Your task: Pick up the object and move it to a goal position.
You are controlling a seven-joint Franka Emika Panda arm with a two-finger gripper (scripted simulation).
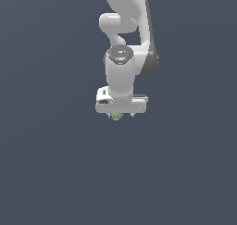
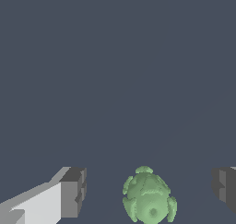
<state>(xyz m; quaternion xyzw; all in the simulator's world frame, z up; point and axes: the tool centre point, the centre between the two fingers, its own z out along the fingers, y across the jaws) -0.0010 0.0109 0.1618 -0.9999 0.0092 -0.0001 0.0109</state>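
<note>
Franka Panda arm (image 1: pixel 124 39), white with a dark side panel, hangs straight down over a plain slate-grey floor (image 1: pixel 51 164). Gripper (image 2: pixel 150 191): fingers spread wide apart, one dark pad (image 2: pixel 73 191) on either side of the object with clear gaps, touching nothing. Object (image 2: pixel 148 197): small light-green lumpy roundish item, lying between the fingers; in the exterior view it shows only as a green sliver just under the gripper's white bar (image 1: pixel 121 104).
</note>
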